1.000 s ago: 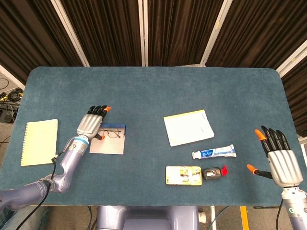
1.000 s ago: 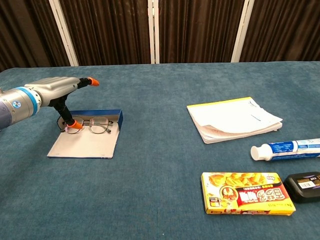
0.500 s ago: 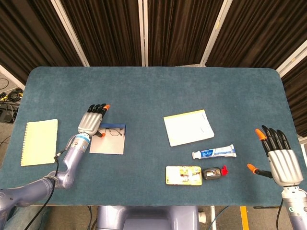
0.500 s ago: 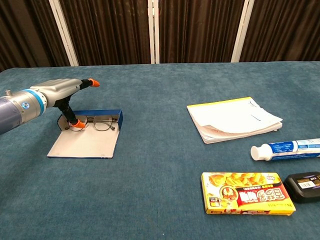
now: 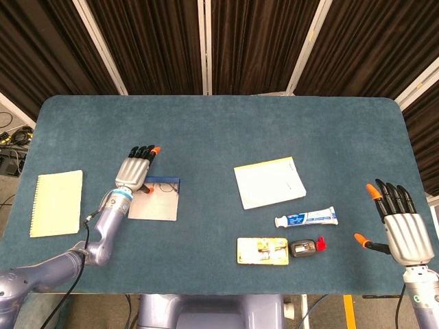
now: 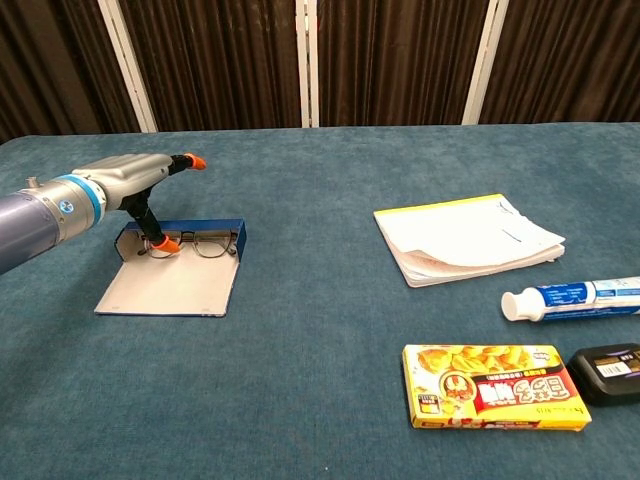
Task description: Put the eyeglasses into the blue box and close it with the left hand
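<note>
Left hand [image 6: 135, 178] above far-left corner of open blue box [image 6: 170, 286], thumb down at eyeglasses [image 6: 198, 245], grip cannot tell. Right hand [image 5: 403, 229] spread wide, empty, near-right.

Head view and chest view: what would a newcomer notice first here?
First, the left hand over the open blue box at the table's left, its thumb touching the eyeglasses at the box's far end. Then the right hand, open and raised near the right edge, and the yellow snack box in front.
</note>
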{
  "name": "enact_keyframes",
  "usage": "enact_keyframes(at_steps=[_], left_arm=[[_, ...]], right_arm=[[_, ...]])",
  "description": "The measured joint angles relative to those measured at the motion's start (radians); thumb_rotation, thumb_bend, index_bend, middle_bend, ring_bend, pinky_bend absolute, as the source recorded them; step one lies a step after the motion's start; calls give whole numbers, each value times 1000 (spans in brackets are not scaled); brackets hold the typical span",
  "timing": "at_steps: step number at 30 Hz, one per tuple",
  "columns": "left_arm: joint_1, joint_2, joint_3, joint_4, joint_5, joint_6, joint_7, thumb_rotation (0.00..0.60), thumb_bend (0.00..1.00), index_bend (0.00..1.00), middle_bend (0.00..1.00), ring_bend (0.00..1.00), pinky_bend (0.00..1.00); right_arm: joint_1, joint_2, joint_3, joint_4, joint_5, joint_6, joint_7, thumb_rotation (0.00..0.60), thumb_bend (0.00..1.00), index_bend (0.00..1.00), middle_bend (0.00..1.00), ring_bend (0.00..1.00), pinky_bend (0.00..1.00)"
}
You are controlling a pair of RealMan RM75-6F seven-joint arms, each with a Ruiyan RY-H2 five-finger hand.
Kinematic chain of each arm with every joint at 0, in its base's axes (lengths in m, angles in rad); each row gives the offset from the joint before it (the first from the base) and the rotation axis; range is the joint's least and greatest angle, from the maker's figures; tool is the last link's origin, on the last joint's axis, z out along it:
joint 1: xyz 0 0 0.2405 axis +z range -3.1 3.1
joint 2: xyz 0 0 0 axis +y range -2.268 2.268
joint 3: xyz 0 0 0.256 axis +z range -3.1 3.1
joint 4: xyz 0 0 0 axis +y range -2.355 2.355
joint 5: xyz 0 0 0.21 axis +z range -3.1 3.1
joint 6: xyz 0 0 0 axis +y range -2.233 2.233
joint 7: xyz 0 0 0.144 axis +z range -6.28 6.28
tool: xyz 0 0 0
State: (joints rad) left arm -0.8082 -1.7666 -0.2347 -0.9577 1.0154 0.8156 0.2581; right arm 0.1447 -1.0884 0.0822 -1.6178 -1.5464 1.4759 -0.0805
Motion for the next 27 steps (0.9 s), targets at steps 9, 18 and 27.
enact_keyframes(at_steps=[9,18,27], left_arm=[[50,70,19,-115,52,58,-48,600,91,0,0,0,0],[137,207,94,-375,125,137,-43,600,111,284,0,0,0],[212,257,179,-496,182,220,45,600,226,352,0,0,0]], right_arm=[[-3,3,-3,-6,-11,10,4,600,0,0,0,0,0],[-5,5,-10,-7,-23,11,13,600,0,0,0,0,0],[-5,9,-12,-6,-28,13,30,600,0,0,0,0,0]])
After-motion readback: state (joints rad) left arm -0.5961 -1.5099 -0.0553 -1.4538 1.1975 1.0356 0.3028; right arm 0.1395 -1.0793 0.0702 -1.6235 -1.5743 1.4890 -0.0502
